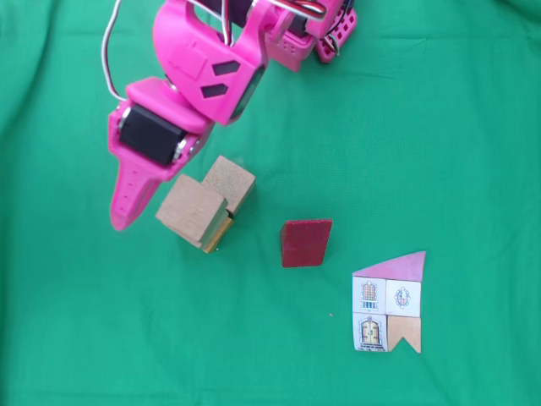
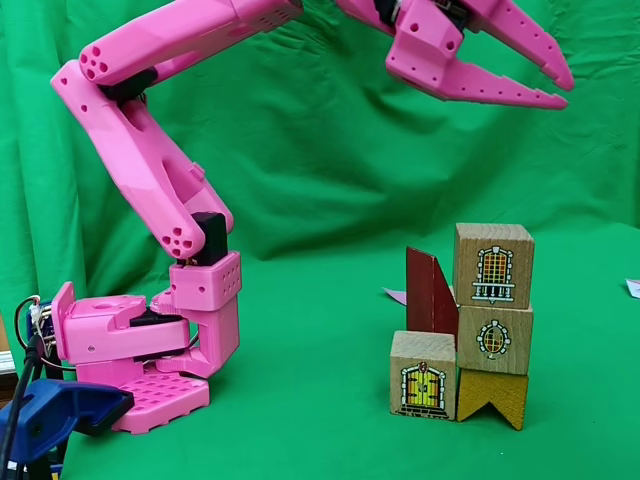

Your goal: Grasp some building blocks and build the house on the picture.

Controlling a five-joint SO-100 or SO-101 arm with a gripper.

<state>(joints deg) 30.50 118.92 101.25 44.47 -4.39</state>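
Claw (image 2: 566, 92) is empty, jaws a narrow gap apart, and hangs high, above and a bit right of the stack in a fixed view. Directly under it are the building blocks. The window cube (image 2: 493, 265) sits on the round-window cube (image 2: 494, 338), which sits on the yellow notched piece (image 2: 492, 397). The door cube (image 2: 423, 375) is on the cloth, touching that column's left side. The picture (image 1: 389, 302) shows a two-by-two grid under a pink roof with a window above the door, so my read is that the top cube belongs on the door cube, not three high. The dark red block (image 1: 306, 243) lies alone on the green cloth (image 1: 473, 152), between the stack and the card and touching neither, so I judge the roof goes on last. For the step: open wider than a cube face, come straight down, and pinch the window cube on its two plain side faces, above the seam. Lift vertically before translating, because the column rests on a notched base and side drag could topple it. Set it flush on the door cube and release without twisting. I can't tell from these views how square the column is, so go slowly.
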